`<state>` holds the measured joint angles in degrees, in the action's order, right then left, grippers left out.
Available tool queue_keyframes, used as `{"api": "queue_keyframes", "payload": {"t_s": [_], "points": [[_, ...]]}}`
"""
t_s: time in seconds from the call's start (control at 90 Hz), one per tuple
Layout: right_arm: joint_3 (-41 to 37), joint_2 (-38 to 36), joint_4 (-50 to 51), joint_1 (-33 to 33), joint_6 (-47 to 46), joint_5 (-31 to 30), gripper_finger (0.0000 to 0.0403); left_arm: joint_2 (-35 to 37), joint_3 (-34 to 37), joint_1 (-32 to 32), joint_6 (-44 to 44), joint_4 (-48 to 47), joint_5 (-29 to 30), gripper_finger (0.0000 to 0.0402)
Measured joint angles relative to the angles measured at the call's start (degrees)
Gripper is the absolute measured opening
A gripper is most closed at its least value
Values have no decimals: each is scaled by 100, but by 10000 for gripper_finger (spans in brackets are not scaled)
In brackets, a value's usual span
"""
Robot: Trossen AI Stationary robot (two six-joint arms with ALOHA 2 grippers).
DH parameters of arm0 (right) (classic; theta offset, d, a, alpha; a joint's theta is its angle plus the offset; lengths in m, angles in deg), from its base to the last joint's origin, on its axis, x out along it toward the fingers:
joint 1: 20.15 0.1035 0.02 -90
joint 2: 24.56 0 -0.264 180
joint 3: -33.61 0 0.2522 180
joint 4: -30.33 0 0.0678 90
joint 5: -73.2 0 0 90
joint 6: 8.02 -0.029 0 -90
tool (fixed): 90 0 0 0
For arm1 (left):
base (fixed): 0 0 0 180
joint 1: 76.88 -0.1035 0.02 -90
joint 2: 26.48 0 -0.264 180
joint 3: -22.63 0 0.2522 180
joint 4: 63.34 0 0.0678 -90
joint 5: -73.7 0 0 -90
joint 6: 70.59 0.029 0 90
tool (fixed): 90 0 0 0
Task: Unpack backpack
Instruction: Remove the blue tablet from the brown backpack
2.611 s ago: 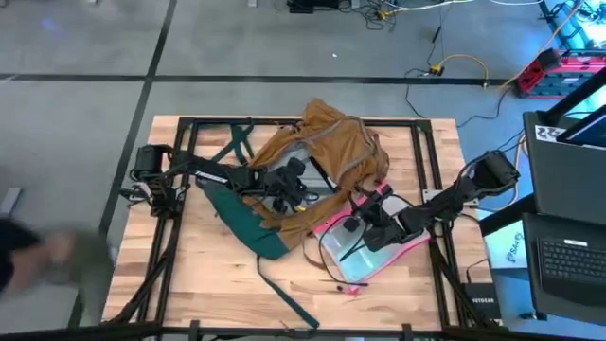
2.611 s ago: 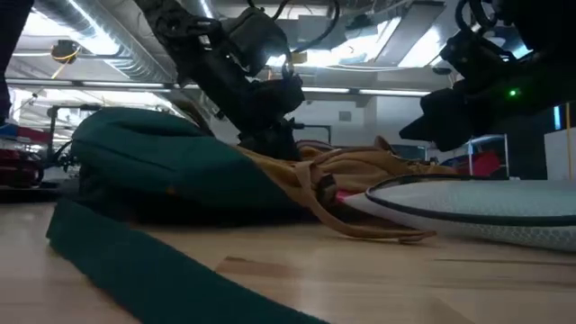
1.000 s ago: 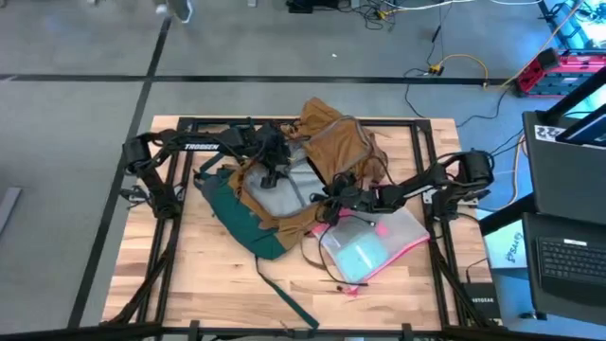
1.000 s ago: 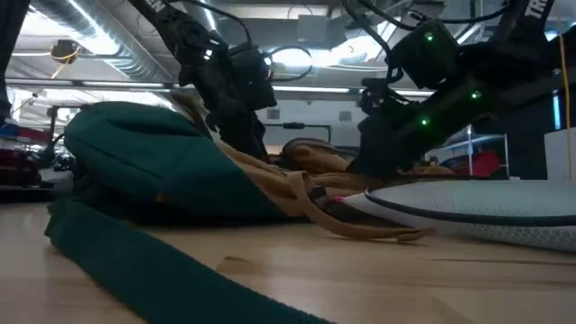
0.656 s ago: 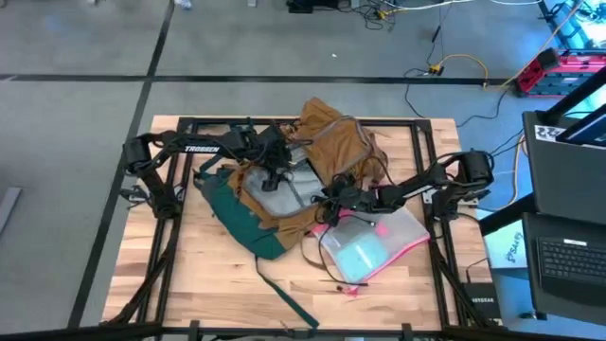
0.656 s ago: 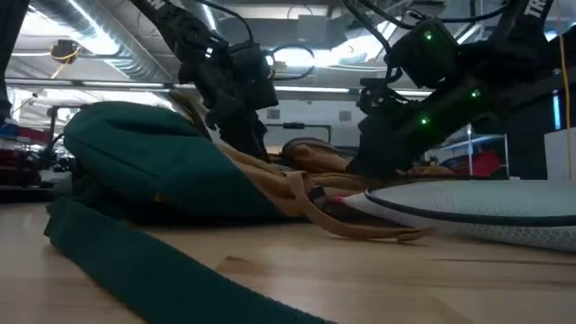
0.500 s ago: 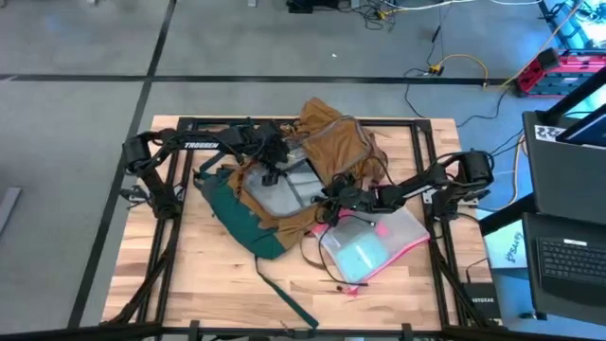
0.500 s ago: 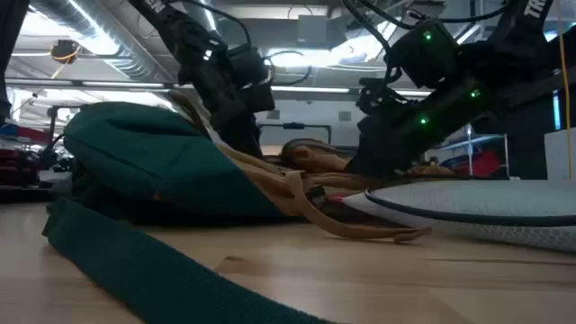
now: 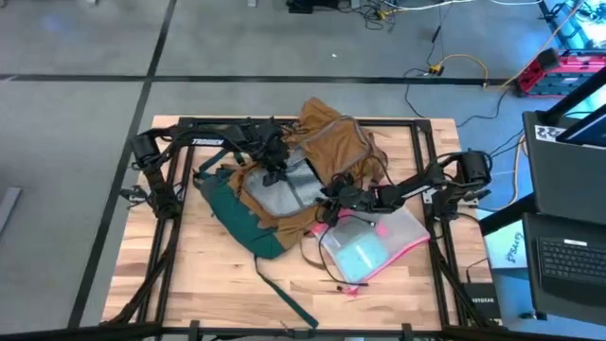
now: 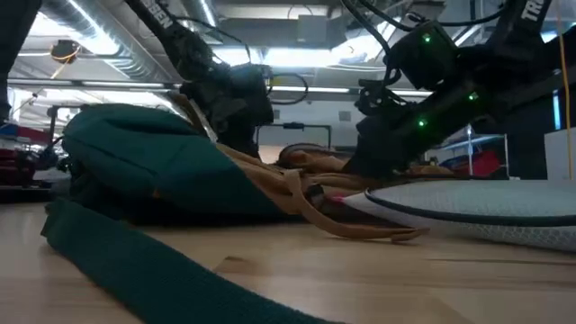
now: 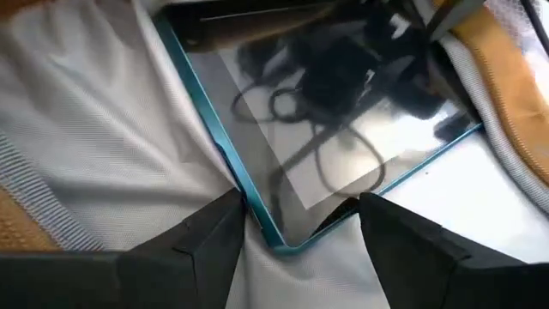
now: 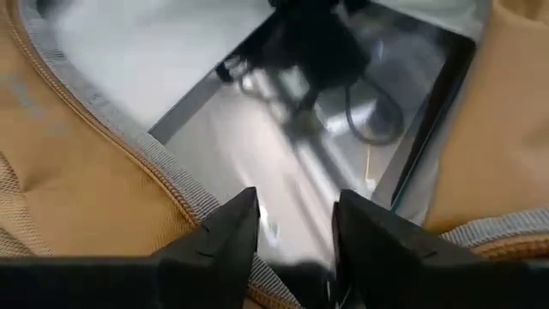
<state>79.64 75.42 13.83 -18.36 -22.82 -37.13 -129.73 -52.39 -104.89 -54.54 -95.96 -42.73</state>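
Note:
The tan backpack lies open in the middle of the table, its teal base toward the near left. A flat, glossy blue-edged tablet lies inside on the grey lining. My left gripper reaches into the opening, open, with the tablet's corner between its fingers. My right gripper is open over the opening's right rim and points in at the tablet. My left gripper stands with a finger beside the tablet's blue edge and the other over its glossy face, slanting down from the table's left. I cannot tell whether either touches. My right gripper lies over the backpack's zipper rim; whether it touches cannot be told.
A clear pink-edged pouch lies flat beside the backpack, toward the near right. A teal strap trails across the wood toward the near edge. A black frame runs round the table.
My left gripper has gone a little toward the table's far edge and lower into the backpack's opening.

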Motion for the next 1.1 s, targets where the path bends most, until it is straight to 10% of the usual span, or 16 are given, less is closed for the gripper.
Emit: {"api": "queue_keyframes", "payload": {"t_s": [0.367, 1.1], "points": [[-2, 7, 0, 11, 24, 79, 154, -124, -26, 78, -623, 567, -555, 205], [15, 27, -171, 5, 101, -8, 154, 752, -46, 98, -116, 226, -614, 32]]}}
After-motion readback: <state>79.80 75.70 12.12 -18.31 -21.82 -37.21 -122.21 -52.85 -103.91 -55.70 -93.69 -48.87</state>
